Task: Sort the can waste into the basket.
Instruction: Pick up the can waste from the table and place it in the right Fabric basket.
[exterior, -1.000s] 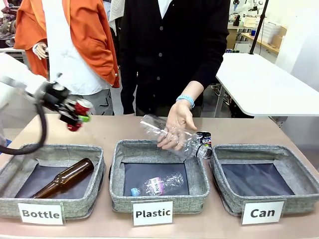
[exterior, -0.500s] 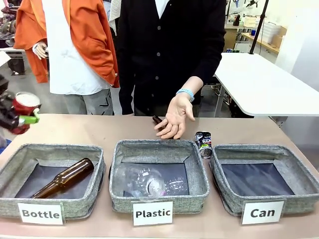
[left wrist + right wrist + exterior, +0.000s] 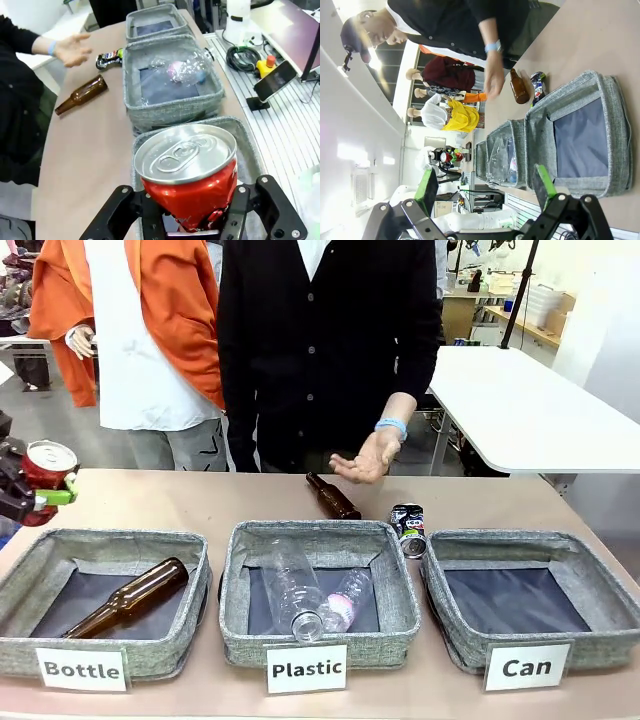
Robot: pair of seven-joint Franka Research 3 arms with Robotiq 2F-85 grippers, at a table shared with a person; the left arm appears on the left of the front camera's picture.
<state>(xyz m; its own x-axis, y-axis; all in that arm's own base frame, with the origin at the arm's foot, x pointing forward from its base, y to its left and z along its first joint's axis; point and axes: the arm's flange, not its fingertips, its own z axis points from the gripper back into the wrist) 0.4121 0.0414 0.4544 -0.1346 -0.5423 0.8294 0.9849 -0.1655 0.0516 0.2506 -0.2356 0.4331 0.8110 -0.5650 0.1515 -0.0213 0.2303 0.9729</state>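
Front view: the left gripper sits at the picture's left edge, where its body is cut off. Its jaws are clamped on the upright red can, and one green pad shows across the can's lower half. Well off to the jaws' right, the black and silver can lies on the table, just beside the far left corner of the Can basket. Its print is too small to read. A brown glass bottle lies near it, below the person's open hand.

Left wrist view: the red can fills the space between the jaws, hiding the pads and most of the Bottle basket beneath. Beyond the jaws comes the Plastic basket holding clear plastic bottles, with the Can basket farthest off.

Right wrist view: the right gripper has its jaws wide apart, gripping nothing. Beyond them lies the Can basket, its dark base showing. The black and silver can lies past its far wall, small and hard to make out.
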